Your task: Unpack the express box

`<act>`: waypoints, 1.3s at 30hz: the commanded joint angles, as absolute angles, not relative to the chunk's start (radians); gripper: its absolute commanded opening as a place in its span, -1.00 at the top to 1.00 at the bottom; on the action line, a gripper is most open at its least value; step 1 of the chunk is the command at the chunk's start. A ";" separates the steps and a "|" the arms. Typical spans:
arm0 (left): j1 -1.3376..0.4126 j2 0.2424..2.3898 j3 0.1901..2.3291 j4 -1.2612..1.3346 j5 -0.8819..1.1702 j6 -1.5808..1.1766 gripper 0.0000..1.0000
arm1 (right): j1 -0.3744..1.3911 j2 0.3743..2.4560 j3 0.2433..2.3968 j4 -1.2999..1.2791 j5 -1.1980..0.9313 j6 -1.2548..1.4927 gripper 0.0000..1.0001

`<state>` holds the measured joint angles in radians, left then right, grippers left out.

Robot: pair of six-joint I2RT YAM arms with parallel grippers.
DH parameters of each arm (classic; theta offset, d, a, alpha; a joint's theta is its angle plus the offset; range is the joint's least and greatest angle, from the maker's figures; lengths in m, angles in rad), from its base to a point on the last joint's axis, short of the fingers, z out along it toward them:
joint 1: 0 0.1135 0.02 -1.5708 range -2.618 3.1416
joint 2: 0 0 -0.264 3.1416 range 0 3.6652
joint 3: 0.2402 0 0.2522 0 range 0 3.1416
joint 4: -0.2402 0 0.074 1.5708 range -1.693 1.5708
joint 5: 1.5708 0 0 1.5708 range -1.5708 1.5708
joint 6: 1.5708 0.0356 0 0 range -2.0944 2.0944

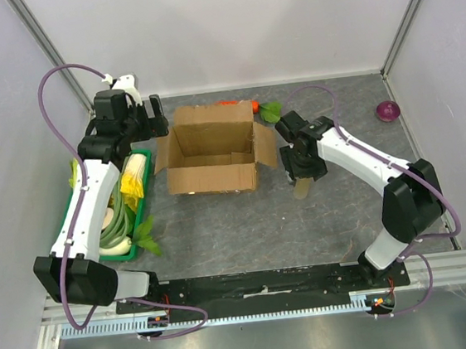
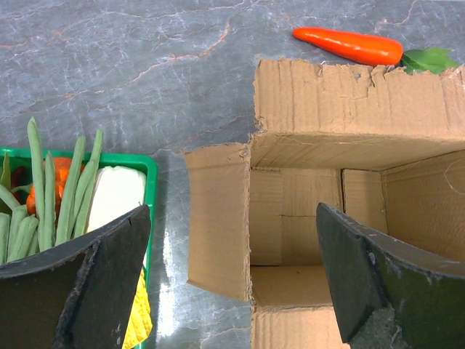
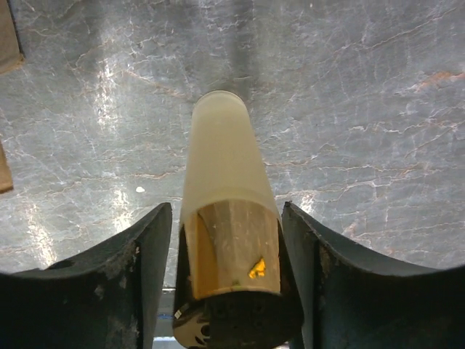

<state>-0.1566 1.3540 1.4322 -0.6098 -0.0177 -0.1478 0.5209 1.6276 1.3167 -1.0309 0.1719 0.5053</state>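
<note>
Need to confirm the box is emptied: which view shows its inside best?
Top external: the whole box shows, flaps spread, nothing visible inside. The left wrist view gives only part of the inside, close up. The right wrist view catches just cardboard slivers at its left edge.

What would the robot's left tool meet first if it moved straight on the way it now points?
Probably the brown corrugated cardboard express box: the open left tool is aimed at its folded-out left flap and wall, so that edge likely comes first, though depth is unclear.
</note>
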 commanded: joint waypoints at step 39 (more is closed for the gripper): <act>-0.155 1.355 1.457 -0.595 0.081 -0.135 -0.99 | 0.482 1.557 1.322 -0.788 0.354 0.535 0.41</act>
